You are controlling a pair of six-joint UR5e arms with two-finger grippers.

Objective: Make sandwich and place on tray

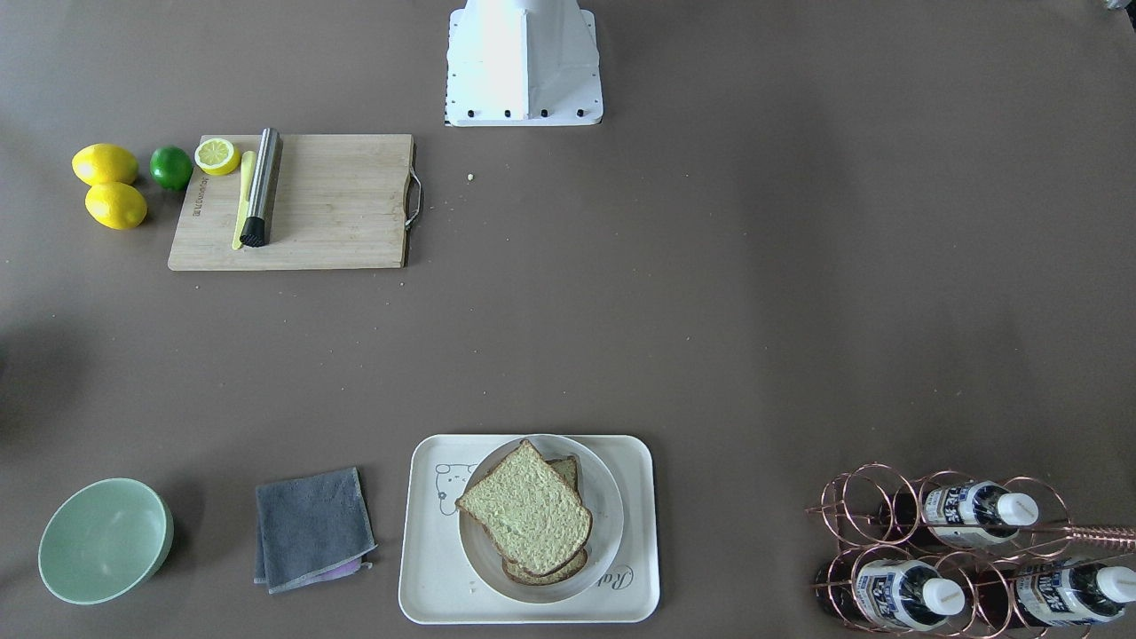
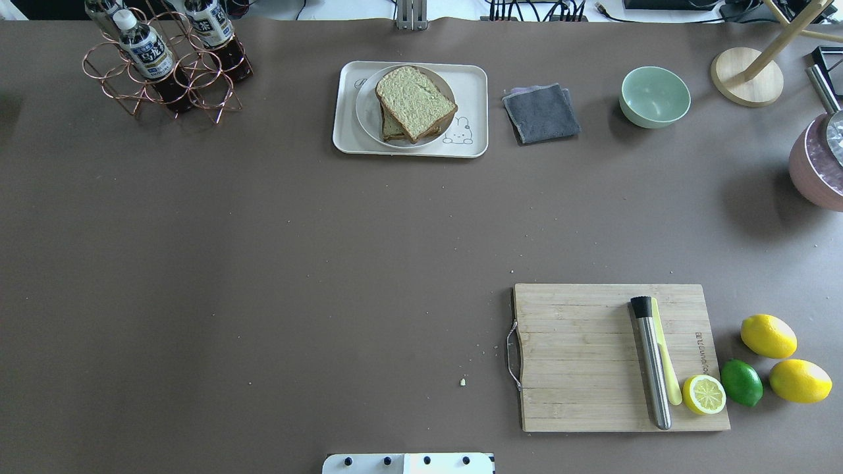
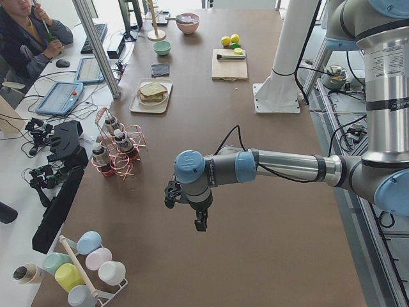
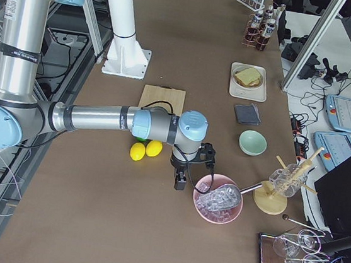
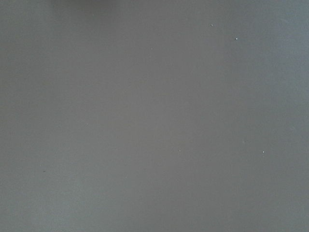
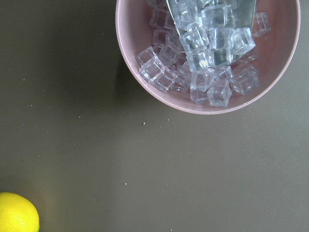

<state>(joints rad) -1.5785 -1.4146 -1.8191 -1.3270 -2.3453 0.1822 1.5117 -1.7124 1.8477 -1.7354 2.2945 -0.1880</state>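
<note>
Overhead exterior: your sandwich sits on the tray, well clear of left gripper and right gripper, so it looks done. Can't tell if they're open.

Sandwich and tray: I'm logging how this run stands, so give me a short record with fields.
sandwich: two bread slices stacked, top one skewed; filling not visible
support: round white plate, which sits on the tray
tray position: table edge far from the robot, between bottle rack and grey cloth
left gripper: over bare table, far from the tray; open or shut cannot be told
right gripper: beside pink bowl of ice; state cannot be told
contact: neither gripper touches the sandwich
</note>
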